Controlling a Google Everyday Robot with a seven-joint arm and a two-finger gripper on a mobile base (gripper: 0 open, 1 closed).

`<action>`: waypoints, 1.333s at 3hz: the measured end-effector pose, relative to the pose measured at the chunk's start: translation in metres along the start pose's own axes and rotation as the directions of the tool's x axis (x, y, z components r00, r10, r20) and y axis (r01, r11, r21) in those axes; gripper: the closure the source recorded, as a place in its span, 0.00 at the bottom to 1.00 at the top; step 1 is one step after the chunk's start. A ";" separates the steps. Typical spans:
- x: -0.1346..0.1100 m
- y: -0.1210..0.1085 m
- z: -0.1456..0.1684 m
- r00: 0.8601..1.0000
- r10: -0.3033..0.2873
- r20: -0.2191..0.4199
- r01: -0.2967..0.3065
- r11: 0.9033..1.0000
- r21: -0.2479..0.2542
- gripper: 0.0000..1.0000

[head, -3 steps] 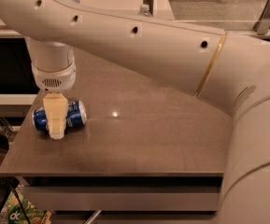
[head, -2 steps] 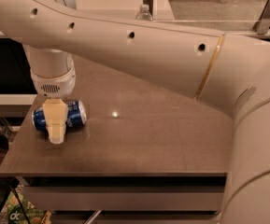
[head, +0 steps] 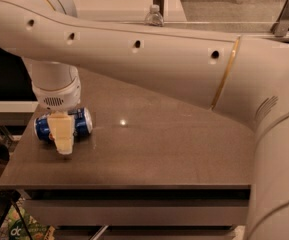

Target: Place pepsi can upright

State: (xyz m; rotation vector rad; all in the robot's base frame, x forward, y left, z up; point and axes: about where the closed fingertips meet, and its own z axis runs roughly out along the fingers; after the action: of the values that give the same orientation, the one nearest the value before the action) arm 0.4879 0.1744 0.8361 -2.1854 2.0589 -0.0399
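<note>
The robot arm [head: 134,59] is the largest item in view. Its white shell runs from the right edge across to the upper left, with a gold band near the elbow and a row of small holes along its side. Beneath it stands a table [head: 184,154] with a dark brown, matte top that carries one bright glint of light [head: 123,122]. A lower shelf [head: 134,209] sits under the front edge. Behind the table runs a pale counter with a metal rail [head: 264,28], and beyond that lies a light floor.

The wrist points straight down over the table's left end. The gripper [head: 64,140] is lowered onto the pepsi can [head: 84,123], and its cream front part covers the middle of the can and reaches the tabletop. Whether the gripper is clamped on the can or only straddles it cannot be told. The can lies on its side near the left edge, long axis running left to right. A clear water bottle [head: 154,16] stands upright past the far edge, mostly hidden by the arm.
</note>
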 end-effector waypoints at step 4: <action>-0.001 0.000 -0.001 1.000 -0.001 0.006 0.001 1.000 0.011 1.00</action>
State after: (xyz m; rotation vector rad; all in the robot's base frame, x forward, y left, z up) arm 0.4875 0.1749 0.8375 -2.1774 2.0497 -0.0438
